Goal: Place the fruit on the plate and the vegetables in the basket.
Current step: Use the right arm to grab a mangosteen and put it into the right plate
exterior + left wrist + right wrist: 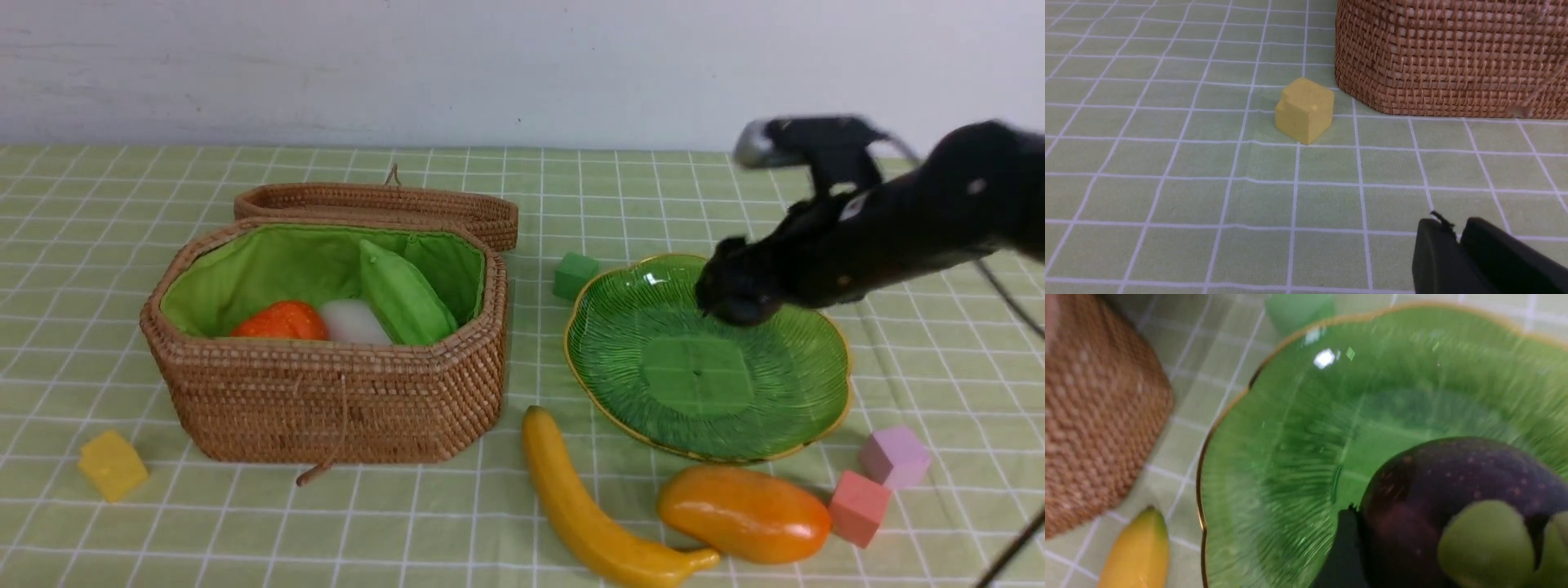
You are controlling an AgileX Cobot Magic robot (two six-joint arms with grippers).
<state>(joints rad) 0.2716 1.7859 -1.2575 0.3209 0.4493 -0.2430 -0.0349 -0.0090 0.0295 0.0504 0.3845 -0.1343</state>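
My right gripper (731,300) hangs over the far part of the green glass plate (653,351), shut on the dark-purple mangosteen (1453,477); one black finger (1345,543) shows beside the fruit. The plate (1290,457) holds nothing. The banana (588,506) and the orange mango (744,513) lie on the cloth in front of the plate. The open basket (326,392) holds an orange pumpkin (282,321), a white radish (353,321) and a green gourd (404,298). No pepper shows. My left gripper (1457,232) is nearly shut and empty, low over the cloth near the basket wall (1453,57).
A yellow cube (113,465) sits by the basket's front left corner, also in the left wrist view (1304,110). A green cube (575,274) stands between basket and plate. A lilac cube (896,456) and a salmon cube (859,506) lie right of the mango. The basket lid (384,208) lies behind.
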